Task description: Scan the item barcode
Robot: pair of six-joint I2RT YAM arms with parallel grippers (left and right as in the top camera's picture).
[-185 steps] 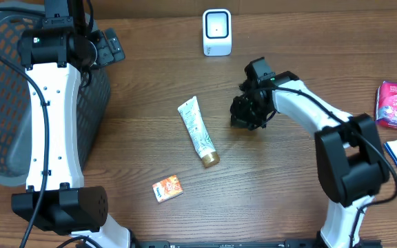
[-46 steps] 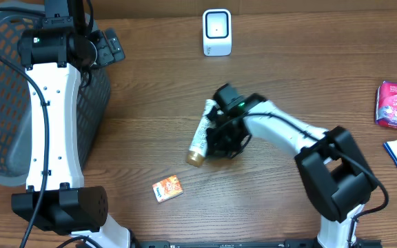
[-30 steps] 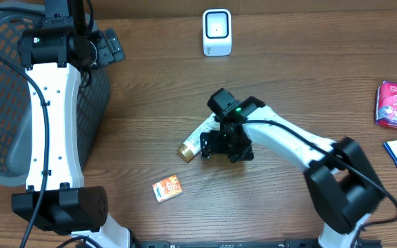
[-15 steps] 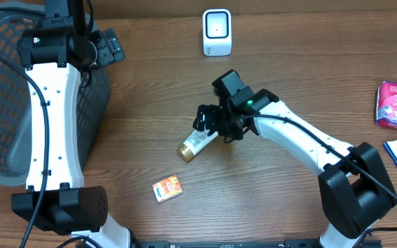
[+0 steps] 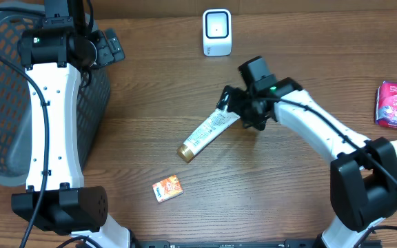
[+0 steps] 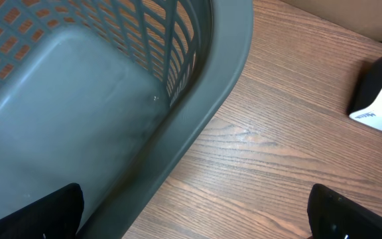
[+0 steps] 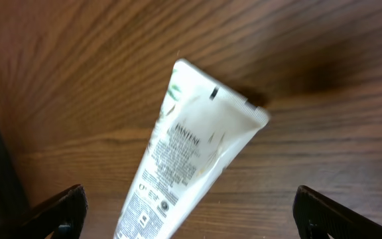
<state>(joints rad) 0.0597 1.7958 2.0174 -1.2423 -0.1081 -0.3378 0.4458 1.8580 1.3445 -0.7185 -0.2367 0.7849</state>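
We see the tube [image 5: 209, 132] lying flat near the tabletop's middle, cap toward the near edge. Our right gripper [image 5: 236, 110] hangs over its crimped end, jaws spread and gripping nothing. The left gripper [image 6: 194, 216] gapes empty above the basket [image 6: 197, 126] rim.

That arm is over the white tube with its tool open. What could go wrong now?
The right tool stands open over the flat crimped end of the white tube; a grip there may slip or just shove the tube aside. No barcode shows in the wrist view, so it might reach the scanner wrong side out.
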